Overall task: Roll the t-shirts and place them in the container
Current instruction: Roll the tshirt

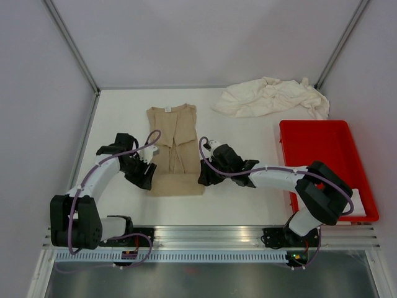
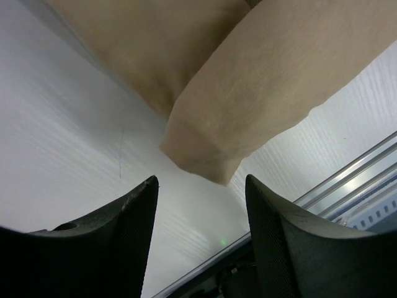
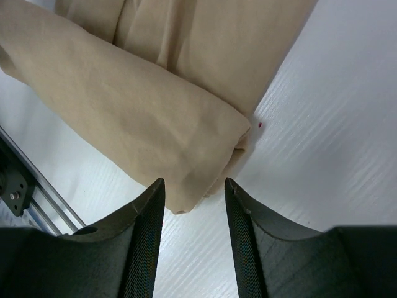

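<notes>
Both arms flank the part-rolled tan t-shirt point(image 1: 173, 146), near the middle of the table point(image 1: 248, 143).
The left fingers point(image 2: 133, 214) and the right fingers point(image 3: 142, 217) are spread, one pair facing each end of the roll, gripping nothing. Best pinch both ends level and turn evenly toward the collar. The white table looks smooth; pale walls enclose it.

White table point(image 1: 124, 112) is sitting inside pale grey walls point(image 1: 205, 37), with metal posts point(image 1: 70, 43) running up the back corners. Aluminium rail point(image 1: 211, 234) is running along the near edge; light is falling soft and even.
</notes>
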